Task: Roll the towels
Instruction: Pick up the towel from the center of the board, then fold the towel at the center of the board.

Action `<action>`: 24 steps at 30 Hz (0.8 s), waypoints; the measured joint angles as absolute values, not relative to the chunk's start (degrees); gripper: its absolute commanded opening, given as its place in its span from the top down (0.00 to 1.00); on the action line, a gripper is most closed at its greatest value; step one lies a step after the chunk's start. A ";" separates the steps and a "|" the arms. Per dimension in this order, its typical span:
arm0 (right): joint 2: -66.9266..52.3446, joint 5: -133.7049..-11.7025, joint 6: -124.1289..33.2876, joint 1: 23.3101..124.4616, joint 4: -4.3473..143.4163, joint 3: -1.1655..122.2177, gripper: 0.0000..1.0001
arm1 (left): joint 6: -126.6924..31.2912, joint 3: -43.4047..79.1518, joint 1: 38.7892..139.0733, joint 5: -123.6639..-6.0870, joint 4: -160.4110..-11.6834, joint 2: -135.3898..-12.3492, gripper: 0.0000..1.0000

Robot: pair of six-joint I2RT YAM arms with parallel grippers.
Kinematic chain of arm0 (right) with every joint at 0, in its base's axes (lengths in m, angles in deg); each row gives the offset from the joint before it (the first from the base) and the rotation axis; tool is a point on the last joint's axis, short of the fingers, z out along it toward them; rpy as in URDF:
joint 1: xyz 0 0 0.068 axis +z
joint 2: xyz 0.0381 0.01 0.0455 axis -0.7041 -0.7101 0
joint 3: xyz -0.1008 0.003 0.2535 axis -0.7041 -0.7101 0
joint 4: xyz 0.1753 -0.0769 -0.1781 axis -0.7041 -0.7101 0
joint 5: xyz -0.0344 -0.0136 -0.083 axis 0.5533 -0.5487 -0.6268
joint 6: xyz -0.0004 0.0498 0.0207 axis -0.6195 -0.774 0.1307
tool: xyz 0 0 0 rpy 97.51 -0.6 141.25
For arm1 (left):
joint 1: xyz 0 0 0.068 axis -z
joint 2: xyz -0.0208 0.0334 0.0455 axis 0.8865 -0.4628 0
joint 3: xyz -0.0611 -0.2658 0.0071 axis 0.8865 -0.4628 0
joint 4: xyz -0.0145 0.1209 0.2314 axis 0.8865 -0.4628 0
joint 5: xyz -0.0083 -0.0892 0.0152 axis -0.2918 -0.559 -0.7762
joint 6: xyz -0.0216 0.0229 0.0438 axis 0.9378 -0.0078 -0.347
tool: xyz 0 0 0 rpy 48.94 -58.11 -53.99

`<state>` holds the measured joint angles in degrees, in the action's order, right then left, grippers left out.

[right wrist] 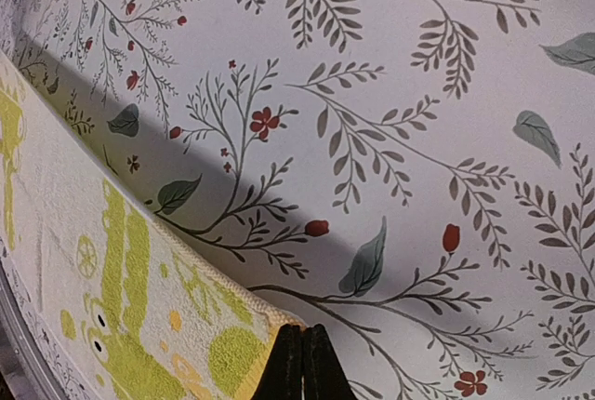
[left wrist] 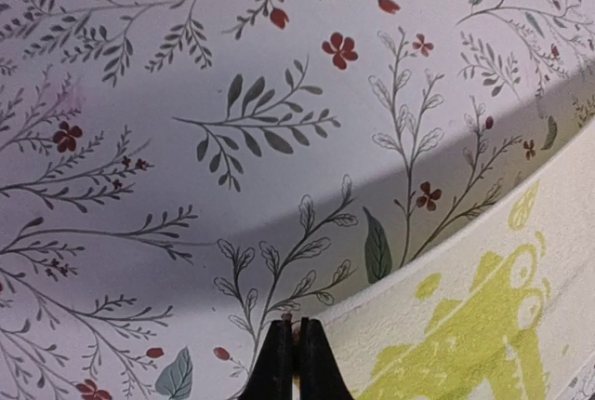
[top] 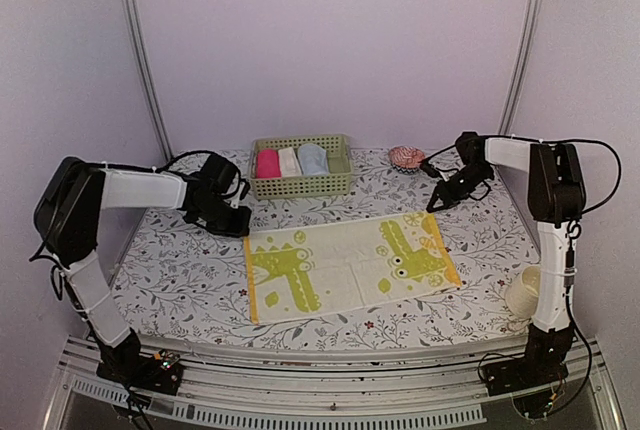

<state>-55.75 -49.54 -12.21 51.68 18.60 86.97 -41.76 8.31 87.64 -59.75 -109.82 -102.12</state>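
The yellow-green crocodile towel (top: 345, 265) lay flat at the table's centre. The left claw (top: 242, 229) was pinched shut on its 10 o'clock corner, and the right claw (top: 433, 207) on its 2 o'clock corner. The light blue towel (top: 313, 159) sat rolled in the green basket (top: 300, 186) at 12 o'clock.

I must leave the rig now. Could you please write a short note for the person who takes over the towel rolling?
Left gripper: fingers shut, apparently pinching the far-left corner of the yellow-green towel.
Right gripper: fingers shut, apparently on the far-right corner of the same towel.
Towels: the yellow-green towel lies flat and unrolled on the table. The light blue towel sits rolled in the basket.
Done: the light blue towel.
Left: roll the yellow-green towel; no turn is made yet.
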 measured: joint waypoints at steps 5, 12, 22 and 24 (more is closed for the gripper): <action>-54.94 -48.55 -10.81 50.74 19.61 86.89 0.97 | -42.68 8.42 87.43 -59.12 -107.79 -97.14 1.00; -50.48 -46.87 -9.15 50.74 22.71 84.88 0.97 | -43.88 8.44 87.18 -59.53 -106.02 -94.56 1.00; -47.90 -45.69 -6.18 50.74 24.61 84.68 0.97 | -45.35 8.69 87.16 -59.12 -105.52 -92.55 1.00; -47.86 -45.78 -5.74 50.71 25.03 84.44 0.97 | -45.35 8.66 87.16 -59.55 -105.54 -92.52 1.00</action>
